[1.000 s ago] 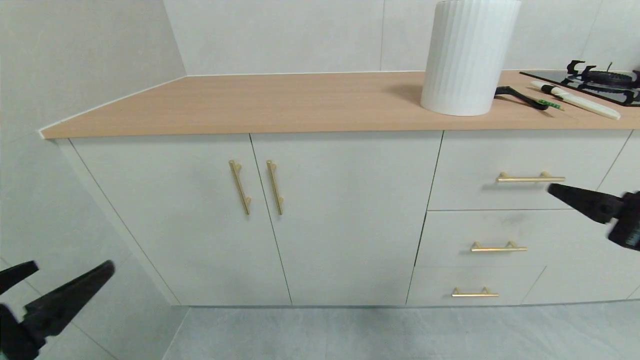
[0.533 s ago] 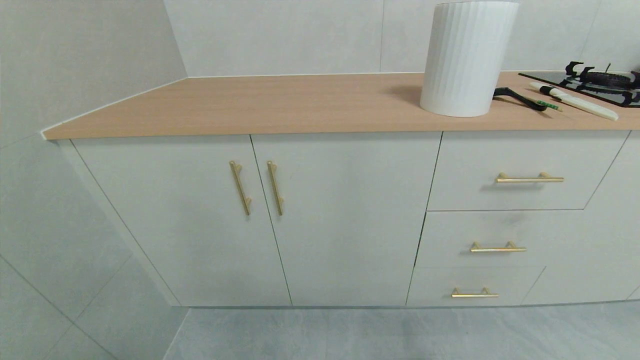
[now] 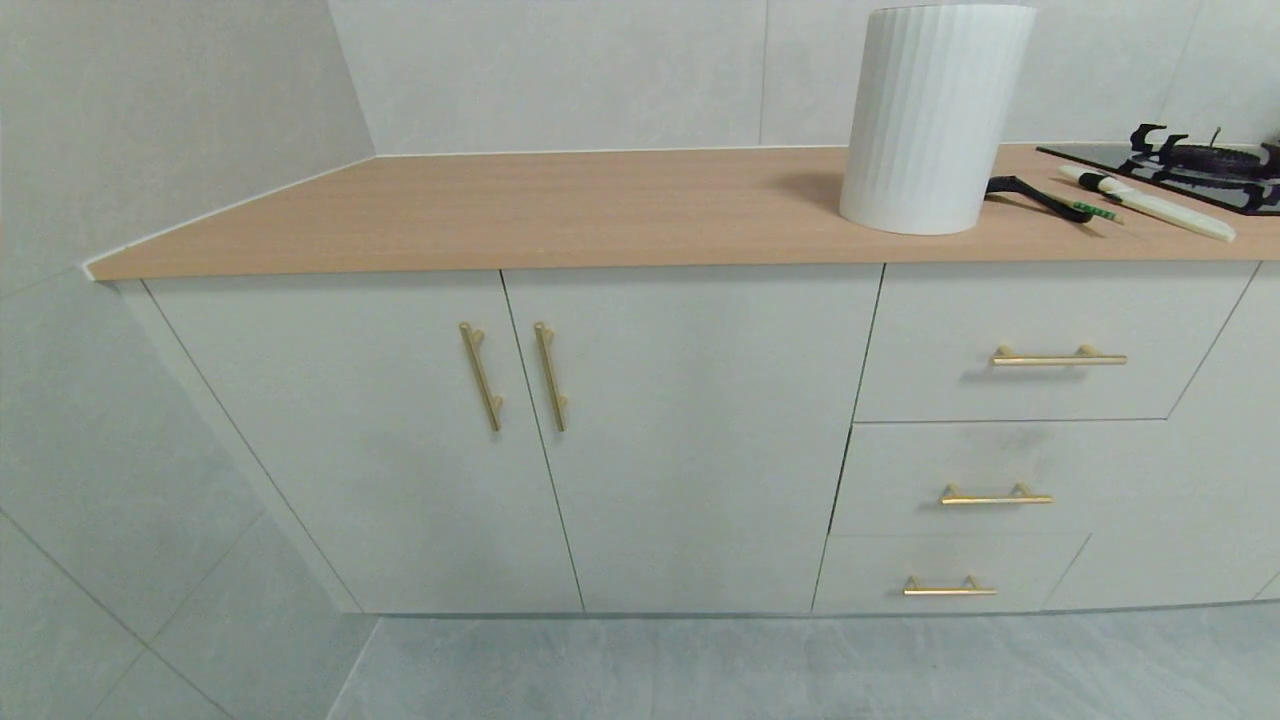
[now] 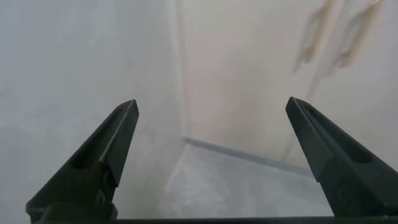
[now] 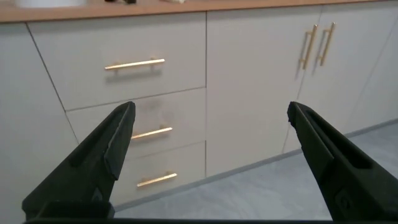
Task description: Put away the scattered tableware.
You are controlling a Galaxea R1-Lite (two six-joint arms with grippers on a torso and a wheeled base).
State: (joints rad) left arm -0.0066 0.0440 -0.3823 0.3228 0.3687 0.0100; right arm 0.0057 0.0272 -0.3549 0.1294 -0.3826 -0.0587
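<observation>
Left gripper (image 4: 211,101) and right gripper (image 5: 211,105) both spread wide, empty, near the cabinet doors (image 5: 255,87)

The right gripper (image 5: 210,107) hangs with its two black fingers (image 5: 102,155) spread wide, facing a pale cabinet front. Under the counter (image 5: 186,7) edge is a stack of three drawers (image 5: 81,81) with gold bar handles (image 5: 135,63), beside two doors (image 5: 261,81) with upright gold handles. Grey floor (image 5: 249,193) lies below.

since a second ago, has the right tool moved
Yes. The right tool was just to the right of the top drawer handle in the head view. It has since drawn back, away from that handle, and is open.
</observation>
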